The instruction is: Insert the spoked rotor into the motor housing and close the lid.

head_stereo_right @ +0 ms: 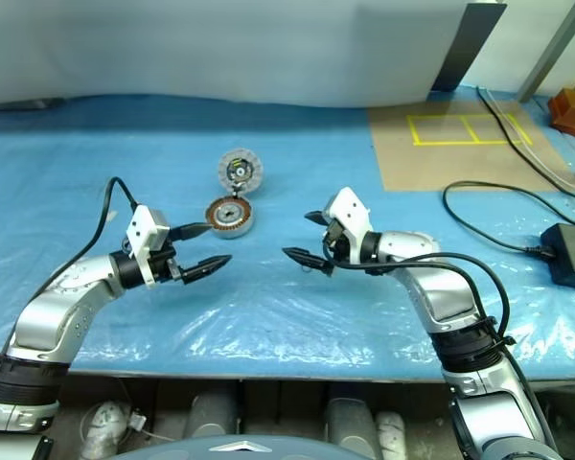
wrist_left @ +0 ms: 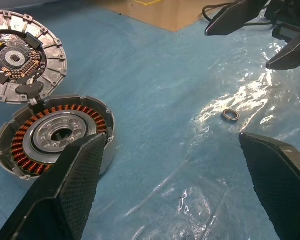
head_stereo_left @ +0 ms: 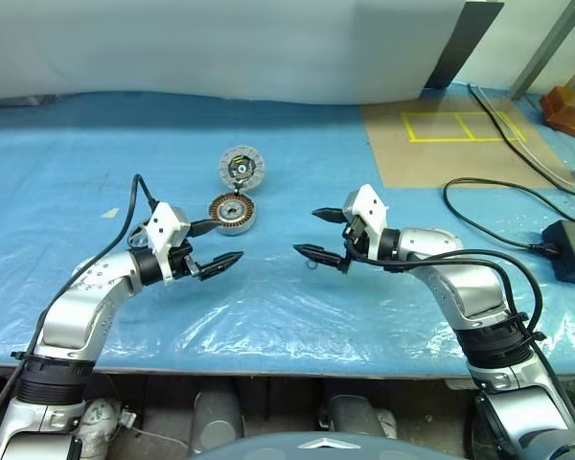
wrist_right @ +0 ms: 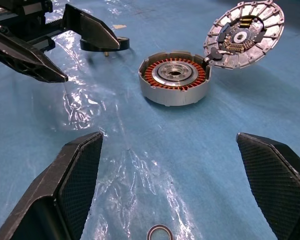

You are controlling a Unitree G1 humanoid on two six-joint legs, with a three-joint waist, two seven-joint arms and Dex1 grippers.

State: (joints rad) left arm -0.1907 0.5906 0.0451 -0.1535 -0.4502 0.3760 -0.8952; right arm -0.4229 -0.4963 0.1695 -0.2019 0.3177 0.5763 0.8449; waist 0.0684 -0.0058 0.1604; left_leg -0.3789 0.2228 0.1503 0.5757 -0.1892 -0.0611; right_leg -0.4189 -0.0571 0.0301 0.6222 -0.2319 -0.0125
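- Both pincers are seen held above the desk [head_stereo_left: 297, 316], their tips turned toward each other with a gap between them.
- The left pincer [head_stereo_left: 214, 247] is spread wide and grips nothing; its two black fingers [wrist_left: 75, 175] are seen far apart in the left wrist view.
- The right pincer [head_stereo_left: 319, 235] is likewise spread wide and empty, one finger [wrist_right: 72, 172] at each side of the right wrist view.
- The housing [head_stereo_left: 236, 224] is set on the blue sheet [head_stereo_left: 67, 192] that covers the desk, just beyond the left pincer's tips and well apart from the right pincer.
- The rotor [wrist_left: 55, 134] is not inside the housing, which has copper windings shown as a ring around a silver hub.
- The lid [head_stereo_left: 241, 166] is found just behind the housing, touching its far rim and tilted up, its dark, yellow-marked centre exposed; the housing is not closed.
- A small metal ring [wrist_left: 230, 115] is seen lying on the sheet between the two pincers, closer to the right one.
- A bare brown patch [head_stereo_left: 441, 153] with yellow tape lines [head_stereo_left: 455, 126] is seen at the far right of the desk.
- A black cable [head_stereo_left: 489, 206] and a black box [head_stereo_left: 573, 251] are seen on the right side of the desk.
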